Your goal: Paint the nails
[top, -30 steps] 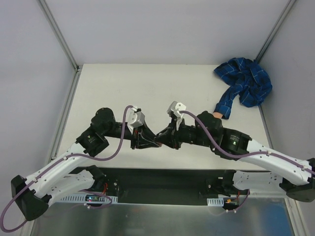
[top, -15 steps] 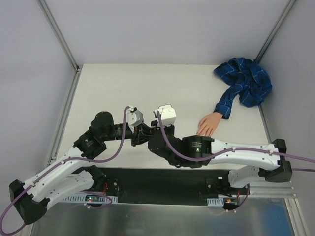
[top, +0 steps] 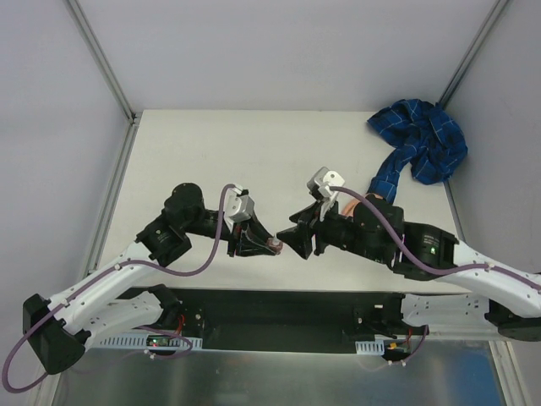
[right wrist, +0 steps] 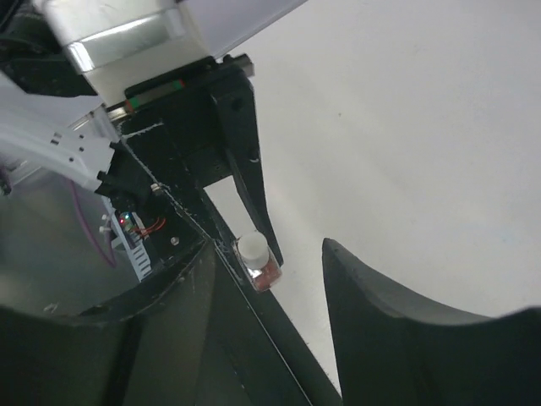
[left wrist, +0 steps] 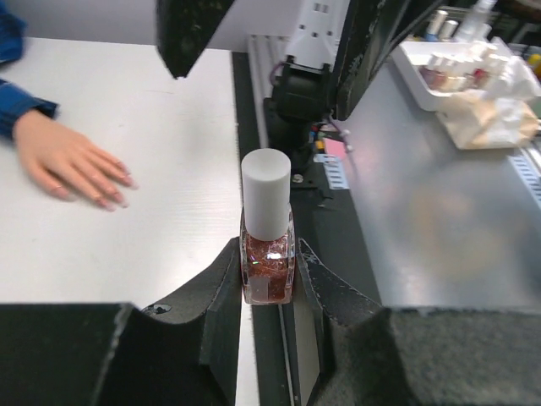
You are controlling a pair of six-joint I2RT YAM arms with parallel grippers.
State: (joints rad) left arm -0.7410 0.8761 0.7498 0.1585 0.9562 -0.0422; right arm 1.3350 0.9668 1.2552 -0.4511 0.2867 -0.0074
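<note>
Bottle (left wrist: pixel 268 258) in left claw (left wrist: pixel 269 272), right claw (right wrist: pixel 269 249) spread

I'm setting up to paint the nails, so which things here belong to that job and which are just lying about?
For the job: fake hand; its nails; polish bottle, in the left hand.

Lying about: tray off the table; small bottles in it; crumpled wad next to it.

Held a pinkish bottle (top: pixel 275 246) in the left gripper (top: pixel 260 245), just beside the right gripper (top: pixel 297 240), near the table's (top: pixel 254 152) front edge, blue plaid sleeve (top: pixel 423 148) far right.
</note>
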